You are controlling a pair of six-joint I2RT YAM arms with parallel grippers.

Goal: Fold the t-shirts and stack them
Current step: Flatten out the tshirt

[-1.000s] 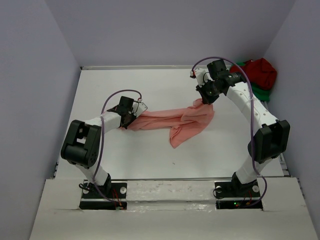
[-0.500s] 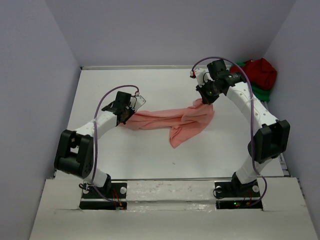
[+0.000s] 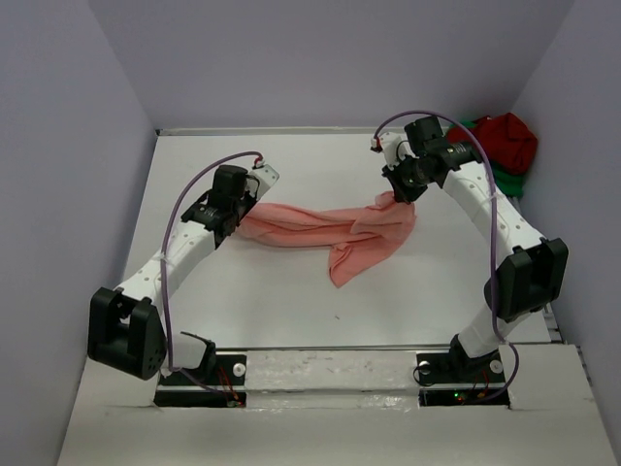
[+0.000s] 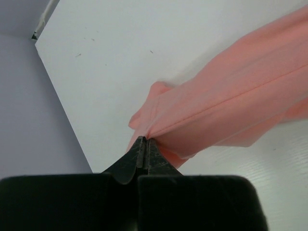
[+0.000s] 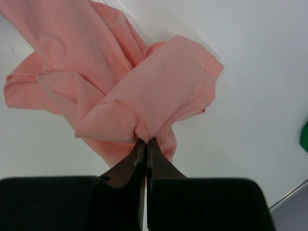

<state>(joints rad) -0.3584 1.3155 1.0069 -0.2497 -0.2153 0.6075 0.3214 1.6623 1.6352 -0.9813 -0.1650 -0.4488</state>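
Note:
A salmon-pink t-shirt (image 3: pixel 330 228) stretches bunched across the middle of the white table (image 3: pixel 291 311). My left gripper (image 3: pixel 239 211) is shut on its left end, where the cloth (image 4: pixel 226 110) is pinched between the jaws (image 4: pixel 143 140). My right gripper (image 3: pixel 393 194) is shut on the right end, the fabric (image 5: pixel 159 91) gathered at its tips (image 5: pixel 146 141). A loose part of the shirt droops toward the near side. The dark red t-shirt (image 3: pixel 506 141) lies heaped on the bright green one (image 3: pixel 505 180) in the far right corner.
Lilac walls close in the table on the left, back and right. The table's left edge (image 4: pixel 62 110) runs close to my left gripper. A green scrap (image 5: pixel 304 135) shows at the right rim of the right wrist view.
My left arm has risen, lifting the shirt's left end. The right arm has held still.

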